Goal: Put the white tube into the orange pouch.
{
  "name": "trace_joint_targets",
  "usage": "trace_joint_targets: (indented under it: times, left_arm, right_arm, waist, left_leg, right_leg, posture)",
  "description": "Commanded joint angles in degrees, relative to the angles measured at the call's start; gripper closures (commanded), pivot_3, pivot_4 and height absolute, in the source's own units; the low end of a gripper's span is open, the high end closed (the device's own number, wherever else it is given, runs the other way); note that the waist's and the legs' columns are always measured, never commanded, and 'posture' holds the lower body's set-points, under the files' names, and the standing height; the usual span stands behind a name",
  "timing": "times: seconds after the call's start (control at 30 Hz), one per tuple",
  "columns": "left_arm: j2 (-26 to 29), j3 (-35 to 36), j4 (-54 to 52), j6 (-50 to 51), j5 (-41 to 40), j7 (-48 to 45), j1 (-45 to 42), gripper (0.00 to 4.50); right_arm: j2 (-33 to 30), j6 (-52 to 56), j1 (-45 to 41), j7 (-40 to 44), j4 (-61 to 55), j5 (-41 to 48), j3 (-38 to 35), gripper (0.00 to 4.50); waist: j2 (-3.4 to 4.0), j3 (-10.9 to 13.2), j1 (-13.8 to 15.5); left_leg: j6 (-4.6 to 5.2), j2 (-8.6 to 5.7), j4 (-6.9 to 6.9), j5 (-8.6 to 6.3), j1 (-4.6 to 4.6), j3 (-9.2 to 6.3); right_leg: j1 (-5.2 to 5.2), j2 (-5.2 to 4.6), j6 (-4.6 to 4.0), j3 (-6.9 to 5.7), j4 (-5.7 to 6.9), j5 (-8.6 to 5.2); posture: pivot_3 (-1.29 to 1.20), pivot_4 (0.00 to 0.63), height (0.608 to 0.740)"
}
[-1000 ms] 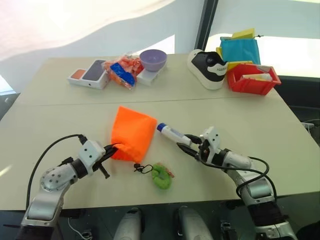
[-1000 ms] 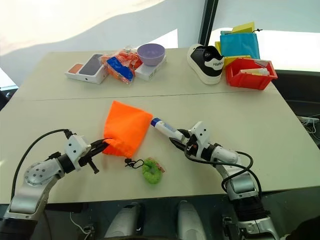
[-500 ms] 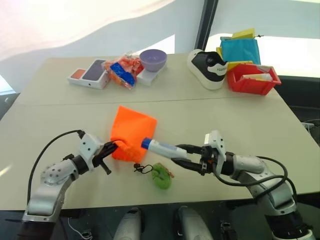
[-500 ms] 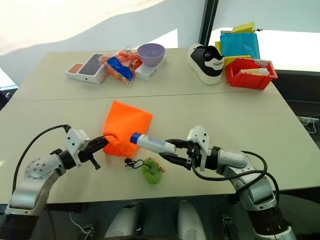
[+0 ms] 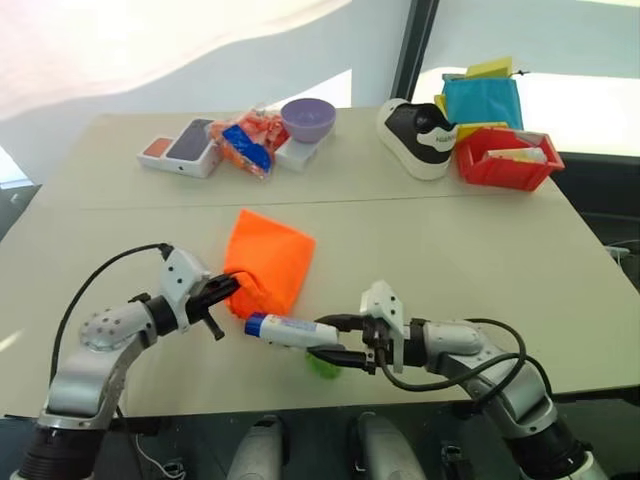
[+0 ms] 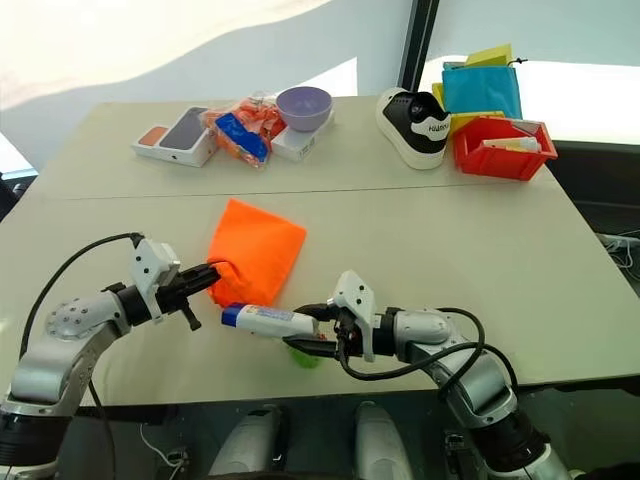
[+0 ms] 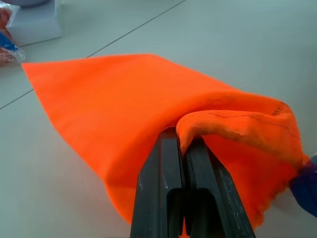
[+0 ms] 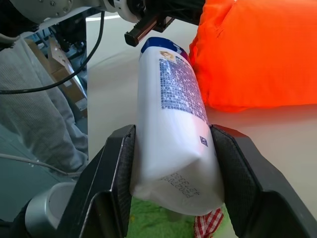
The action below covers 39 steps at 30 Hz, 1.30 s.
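While pinched at its near hem by the closed left gripper [image 5: 228, 289], orange pouch [image 5: 270, 258], soft fabric, hem lifted, white tube [image 5: 288, 328], dark blue cap, clamped in right gripper [image 5: 338, 338], cap just below hem, near table [image 5: 480, 250] edge, bare tabletop beyond.

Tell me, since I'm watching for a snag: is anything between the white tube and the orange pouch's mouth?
Nothing visible. The right gripper holds the white tube with its cap beside the orange pouch, whose gathered edge the left gripper pinches; whether the mouth is open cannot be told.
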Motion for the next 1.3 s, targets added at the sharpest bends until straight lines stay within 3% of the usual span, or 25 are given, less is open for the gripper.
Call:
trace_joint_targets:
  times: [0.03,0.37,0.63,0.97,1.3]
  left_arm:
    - [1.2,0.7,-3.0,2.4,-1.3,-0.2,-1.5,4.50]
    - [1.5,-0.4,-4.4,5.4,-1.3,-0.4,-3.5,4.50]
    - [0.8,-0.8,-6.5,8.7,-2.8,0.4,-5.4,4.50]
    - [-1.4,-3.9,-6.2,8.7,-0.6,2.8,-7.0,4.50]
    - [-1.8,-4.5,-7.7,9.0,-1.5,2.9,-6.5,4.50]
  right_arm:
    - [1.9,-1.8,-1.0,-0.5,-0.6,0.3,0.0,2.15]
    - [5.9,0.0,-2.5,-8.8,0.1,-4.5,0.2,2.15]
    - [8.0,2.6,-5.5,-19.1,2.2,-7.1,-6.7,2.15]
    - [5.2,4.7,-5.8,-13.2,-3.2,-5.0,-1.9,2.15]
    - [9.6,5.2,-7.6,-15.4,-2.1,-4.8,-1.6,2.15]
  waist:
    - [-0.01,0.0,0.0]
    - [0.00,0.0,-0.1]
    - [0.00,0.0,-0.1]
    - [0.00,0.0,-0.2]
    - [0.00,0.0,-0.2]
  left_leg:
    - [0.00,0.00,0.00,0.00,0.00,0.00]
    - [0.00,0.01,-0.01,0.00,0.00,-0.02]
    - [0.00,0.00,-0.01,0.00,-0.01,-0.01]
    - [0.00,0.00,-0.02,0.00,-0.02,-0.01]
    - [0.00,0.00,-0.02,0.00,-0.01,-0.03]
  right_leg:
    - [-0.01,0.01,0.00,0.00,0.00,0.00]
    - [-0.03,0.04,-0.01,0.00,0.02,0.00]
    - [-0.04,0.03,-0.01,0.01,0.03,0.01]
    - [-0.05,0.05,0.01,0.01,0.03,0.02]
    - [-0.06,0.07,0.01,0.00,0.05,0.02]
  posture:
    - [0.00,0.150,0.740]
    - [0.00,0.150,0.740]
    - [0.00,0.150,0.740]
    - [0.00,0.150,0.740]
    - [0.00,0.150,0.740]
